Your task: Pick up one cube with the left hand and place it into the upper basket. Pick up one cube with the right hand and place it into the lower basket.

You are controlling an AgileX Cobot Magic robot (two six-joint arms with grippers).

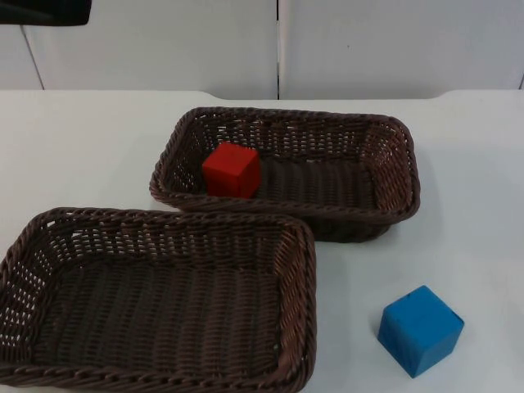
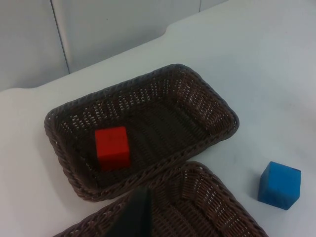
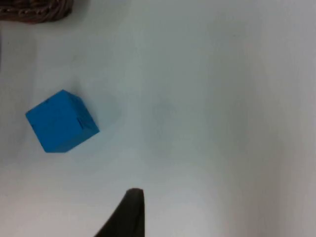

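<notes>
Of the left gripper [image 2: 133,217] one black fingertip stands in the left wrist view, above the near rim of the lower basket [image 2: 197,207]; whether that pincer is released or clenched cannot be told. Of the right gripper [image 3: 126,215] likewise a single dark fingertip is seen in the right wrist view, over bare table [image 3: 222,98] and near the blue cube [image 3: 60,121], apart from it; its state cannot be told either. There are two cubes. The red cube [image 1: 232,170] sits inside the upper basket [image 1: 393,164], on its floor toward the left end, close to the front wall; the left wrist view shows the same red cube [image 2: 112,147] in that basket [image 2: 207,98]. The blue cube [image 1: 420,330] rests on the white table [image 1: 475,164] to the right of the lower basket [image 1: 295,270], outside it and apart from its rim, turned cornerwise. There are two dark brown woven baskets, standing just beside each other; the lower basket's near edge and left corner are cut off in the top view. In the right wrist view a scrap of brown weave [image 3: 34,11] is cut off at the edge; which basket it belongs to cannot be told. The grey partition wall [image 1: 164,49] rises behind the table.
</notes>
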